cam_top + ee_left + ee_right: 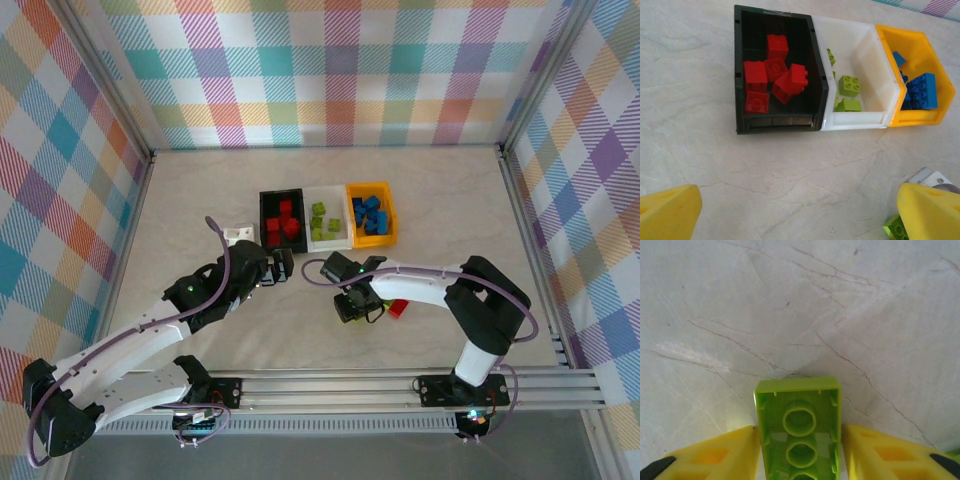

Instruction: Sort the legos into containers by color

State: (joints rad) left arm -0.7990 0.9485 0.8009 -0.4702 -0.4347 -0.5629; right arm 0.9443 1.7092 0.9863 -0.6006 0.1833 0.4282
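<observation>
Three containers stand in a row: a black one with red legos, a white one with lime green legos, and an orange-yellow one with blue legos. In front of the white bin, my right gripper is down at the table. Its yellow fingers press both sides of a lime green lego lying underside up. A red lego lies just right of it. My left gripper hovers open in front of the black bin, nothing between its fingers.
The table left of the black bin is empty. The two grippers are close together near the table's middle. Checked walls enclose the table on three sides, with a metal rail along the near edge.
</observation>
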